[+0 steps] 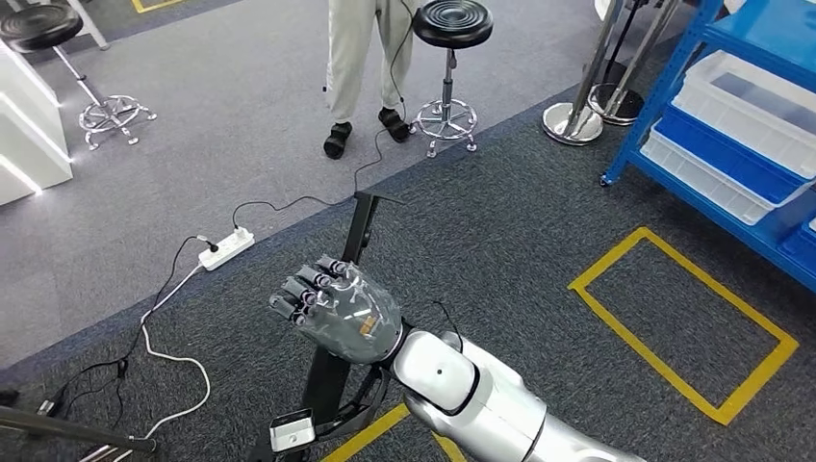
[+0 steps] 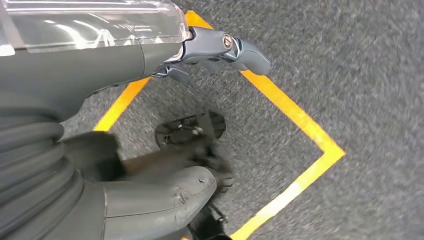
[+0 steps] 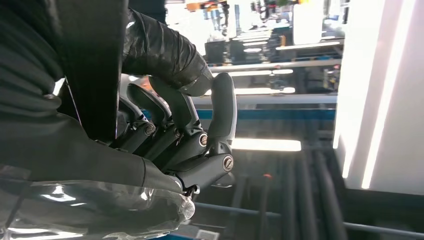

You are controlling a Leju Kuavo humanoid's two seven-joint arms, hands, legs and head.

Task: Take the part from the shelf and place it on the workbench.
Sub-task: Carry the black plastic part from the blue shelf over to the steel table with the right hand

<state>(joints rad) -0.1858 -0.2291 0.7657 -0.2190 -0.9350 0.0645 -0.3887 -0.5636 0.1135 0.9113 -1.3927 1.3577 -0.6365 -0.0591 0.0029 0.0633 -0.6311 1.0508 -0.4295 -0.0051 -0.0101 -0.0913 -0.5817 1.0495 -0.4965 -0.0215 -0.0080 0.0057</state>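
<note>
The head view looks forward and down from high on the robot over grey carpet [image 1: 500,221], a blue shelf [image 1: 731,125] far right and a yellow floor outline [image 1: 685,322] on the right; the left wrist view sits close behind its robot hand [image 2: 220,47], facing down at carpet and yellow tape [image 2: 300,125]; the right wrist view sits close behind its robot hand [image 3: 190,135], facing steeply upward, at the ceiling.

- I see the shelf [image 1: 664,91] as a blue metal rack standing upright on the dark carpet, far off to the right of my raised right hand [image 1: 337,310] and further ahead of it.
- Its tiers carry white plastic bins [image 1: 736,106] set side by side, one tier above another.
- I cannot tell from here what the bins hold.
</note>
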